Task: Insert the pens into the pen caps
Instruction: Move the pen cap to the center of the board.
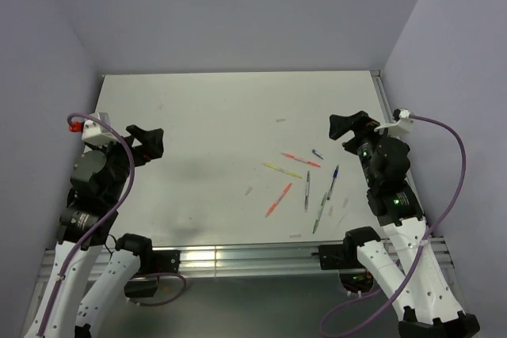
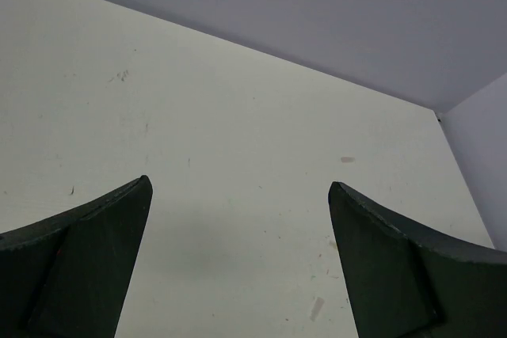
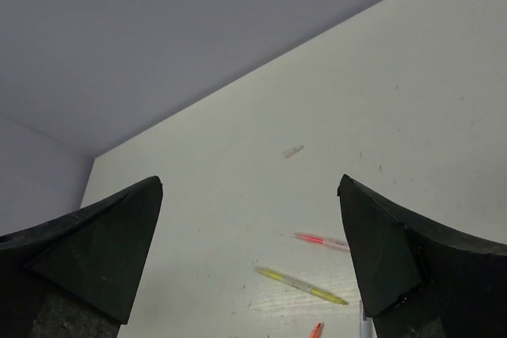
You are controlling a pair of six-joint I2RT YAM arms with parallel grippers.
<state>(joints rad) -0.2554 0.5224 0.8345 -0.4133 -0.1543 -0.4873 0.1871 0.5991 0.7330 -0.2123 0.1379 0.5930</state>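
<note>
We're looking down on the big pale table (image 1: 206, 108), boxed in by lavender walls (image 1: 238, 13), with both arms planted at its near edge. Over on the left side we have the left arm (image 1: 95, 184), folded up and well apart from the action. The right arm (image 1: 388, 187) is hunched on the right, close by the scatter of pens (image 1: 307, 195). On to the left gripper (image 1: 146, 142): its fingers stand wide apart with nothing between them, and its wrist view gives us only tabletop. Same story for the right gripper (image 1: 352, 126), spread wide and holding nothing, hanging over the table just behind the pens. The pens all lie flat on the right half of the table, loosely fanned. We have the green-clear pen (image 1: 320, 213) nearest the front edge and the blue pen (image 1: 333, 181) just beside it, toward the right arm. The grey pen (image 1: 307, 191) is to their left, and the orange pen (image 1: 278, 199) lies angled further left. The yellow pen (image 1: 282, 170) sits behind the orange one, and the red-pink pen (image 1: 301, 160) is farthest back. Now the tiny stuff: a dark blue cap (image 1: 318, 154) sits just beside the red-pink pen's right end. A pale cap (image 1: 280, 120) lies alone further back, well apart from the pens, and a second pale cap (image 1: 248, 191) rests left of the orange pen.
</note>
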